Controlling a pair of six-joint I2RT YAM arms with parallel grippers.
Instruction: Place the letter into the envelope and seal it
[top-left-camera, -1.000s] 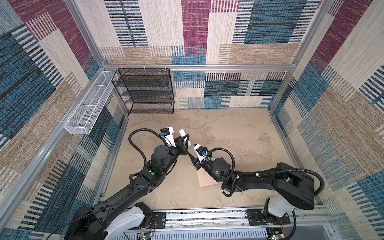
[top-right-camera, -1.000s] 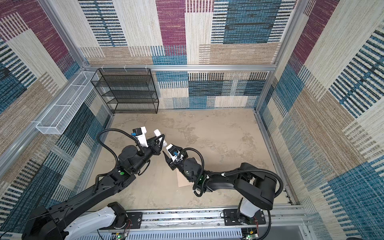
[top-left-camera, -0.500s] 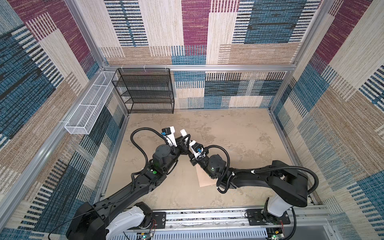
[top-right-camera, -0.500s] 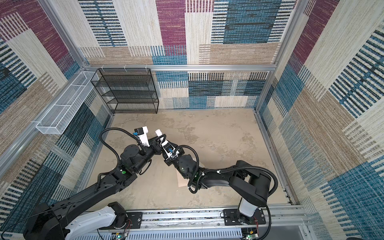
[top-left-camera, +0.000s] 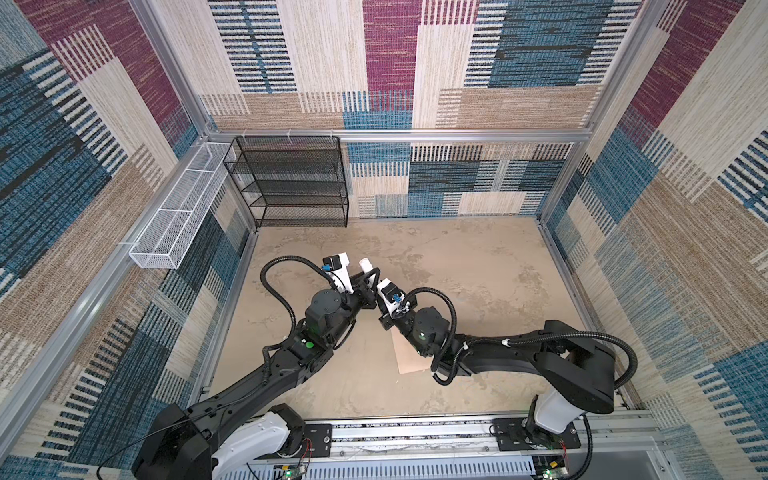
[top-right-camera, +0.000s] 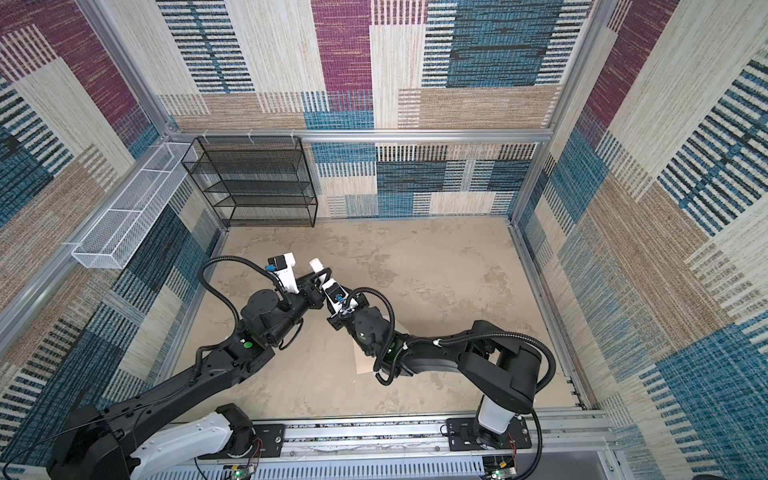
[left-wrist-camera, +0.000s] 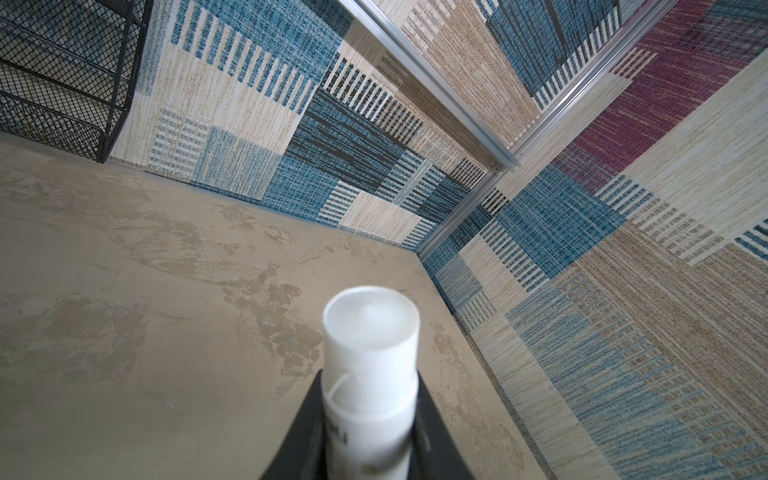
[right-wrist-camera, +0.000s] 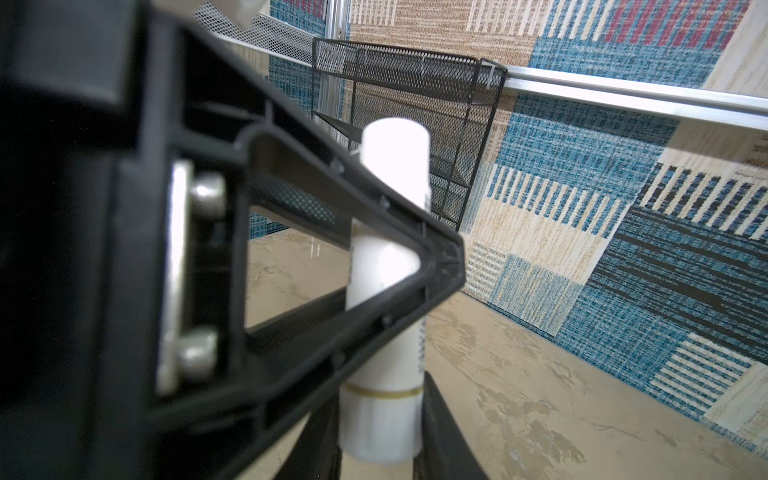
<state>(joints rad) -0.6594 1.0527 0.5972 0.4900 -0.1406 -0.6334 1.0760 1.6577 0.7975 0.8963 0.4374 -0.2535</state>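
**Peach envelope lies flat while both grippers meet on the tube**

Peach paper is the thing to mind here. The envelope (top-left-camera: 408, 358) lies flat on the table (top-left-camera: 478, 270), nearer the robot's bases than the right gripper's jaws, below them and partly covered by that arm's wrist. The letter shows in no view, so whether it is already inside cannot be told.

Above the table, the left gripper (left-wrist-camera: 369, 374) is clamped on the middle of the white tube (left-wrist-camera: 370, 324), whose rounded end sticks out past its fingertips. In the right wrist view, the right gripper (right-wrist-camera: 380, 415) has its jaws pressed against the tube's other end, just beyond the left jaws. This looks like a grip to pull or twist off a cap so the flap can be glued.

The envelope should handle as light, thin and floppy, and a hard pinch would probably crease it. Lying flush on the table, it offers little for the jaws to get under. The flap or a free long edge seems the best hold, with the other gripper pressing the body down.
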